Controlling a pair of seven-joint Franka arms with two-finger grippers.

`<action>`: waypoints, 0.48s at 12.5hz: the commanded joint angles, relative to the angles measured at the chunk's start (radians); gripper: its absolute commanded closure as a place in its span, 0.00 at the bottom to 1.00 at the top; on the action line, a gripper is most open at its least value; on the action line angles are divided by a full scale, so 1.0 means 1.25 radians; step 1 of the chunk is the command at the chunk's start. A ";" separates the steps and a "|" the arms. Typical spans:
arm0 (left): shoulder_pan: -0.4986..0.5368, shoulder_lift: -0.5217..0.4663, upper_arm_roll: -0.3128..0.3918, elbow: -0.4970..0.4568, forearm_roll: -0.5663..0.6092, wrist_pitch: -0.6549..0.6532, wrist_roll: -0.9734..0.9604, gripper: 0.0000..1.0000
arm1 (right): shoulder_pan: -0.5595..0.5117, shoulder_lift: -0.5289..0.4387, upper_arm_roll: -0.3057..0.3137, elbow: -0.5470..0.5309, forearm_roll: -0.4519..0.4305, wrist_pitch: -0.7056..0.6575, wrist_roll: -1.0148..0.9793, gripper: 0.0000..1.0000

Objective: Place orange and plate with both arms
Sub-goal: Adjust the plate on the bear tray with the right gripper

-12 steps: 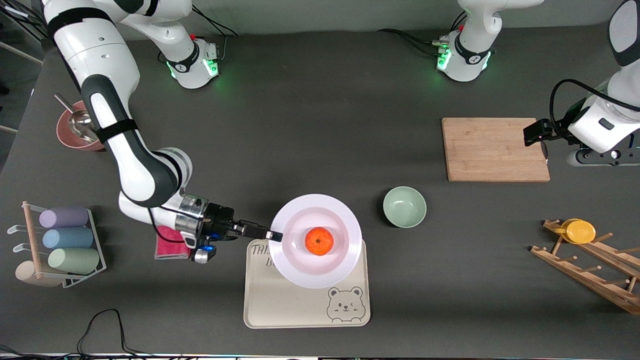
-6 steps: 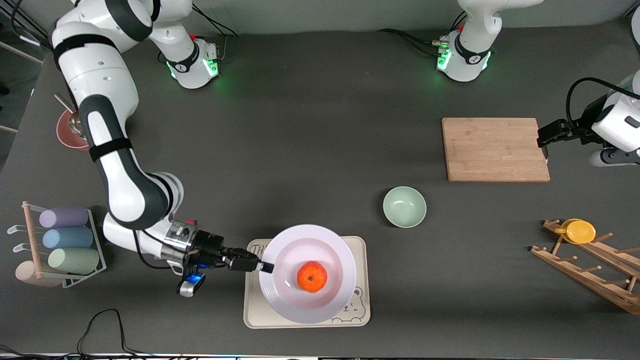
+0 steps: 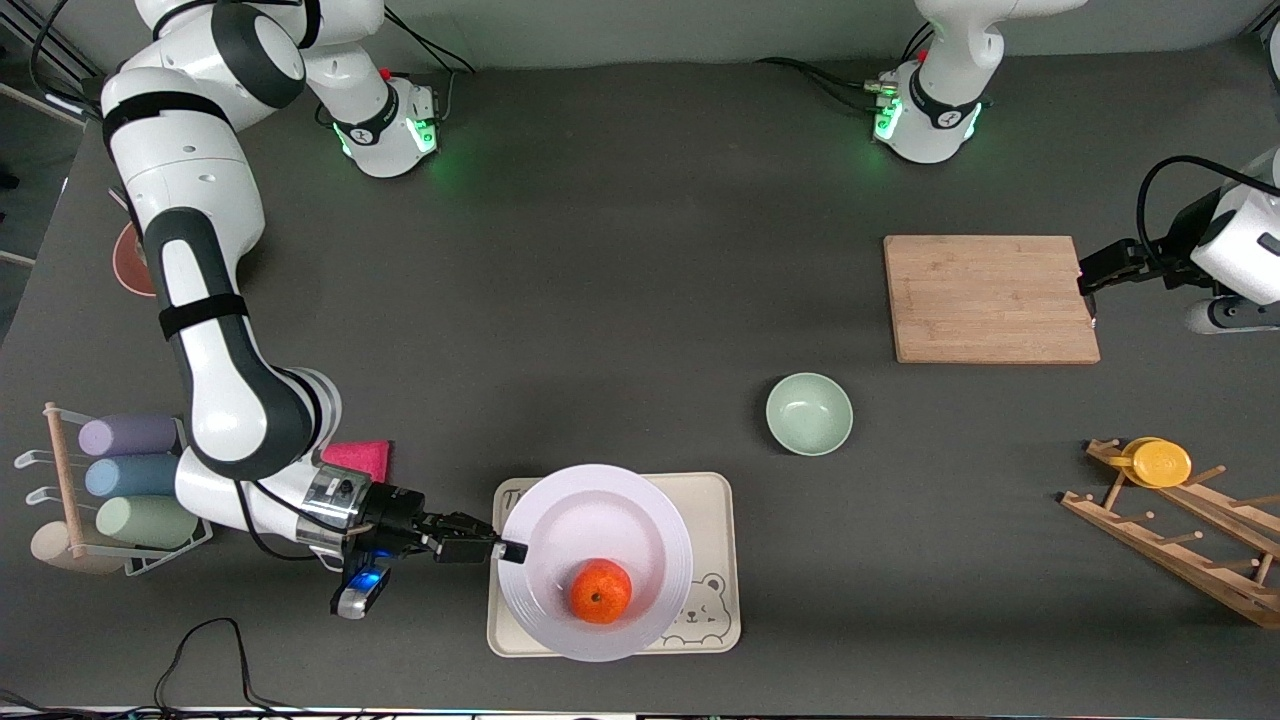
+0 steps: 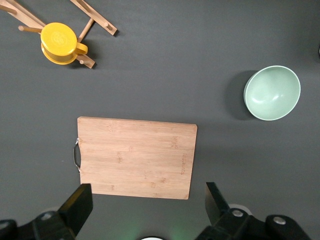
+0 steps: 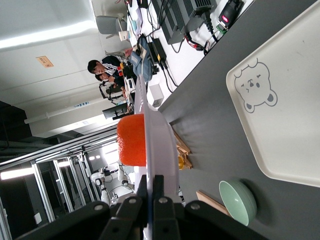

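The white plate (image 3: 598, 560) carries the orange (image 3: 601, 591) in its well and hangs over the beige bear-printed tray (image 3: 713, 500). My right gripper (image 3: 508, 550) is shut on the plate's rim at the right arm's end. In the right wrist view the plate (image 5: 161, 140) is edge-on between the fingers, with the orange (image 5: 131, 140) on it and the tray (image 5: 280, 115) below. My left gripper (image 3: 1086, 282) is open and empty, up over the edge of the wooden cutting board (image 3: 990, 298); its wrist view shows the board (image 4: 135, 157).
A pale-green bowl (image 3: 809, 413) stands between tray and board. A wooden rack with a yellow mug (image 3: 1158, 462) is at the left arm's end. A cup rack (image 3: 120, 490), a pink cloth (image 3: 358, 457) and a red bowl (image 3: 130, 265) are at the right arm's end.
My right gripper carried the plate with the orange toward the front camera, over the tray. The orange slid toward the plate's near side. My left arm drew back toward its end of the table.
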 commanded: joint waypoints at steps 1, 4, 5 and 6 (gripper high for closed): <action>0.005 -0.005 -0.002 0.004 -0.010 -0.017 0.001 0.00 | 0.000 0.022 0.005 0.045 -0.018 -0.015 0.030 1.00; 0.007 -0.005 0.001 0.007 -0.009 -0.015 0.001 0.00 | 0.001 0.024 0.004 0.041 -0.021 0.001 0.019 1.00; 0.008 -0.005 0.001 0.007 -0.009 -0.009 0.001 0.00 | 0.003 0.032 0.003 0.040 -0.021 0.044 0.007 1.00; 0.009 -0.005 0.001 0.007 -0.010 -0.005 0.001 0.00 | 0.005 0.048 0.003 0.049 -0.021 0.074 -0.013 1.00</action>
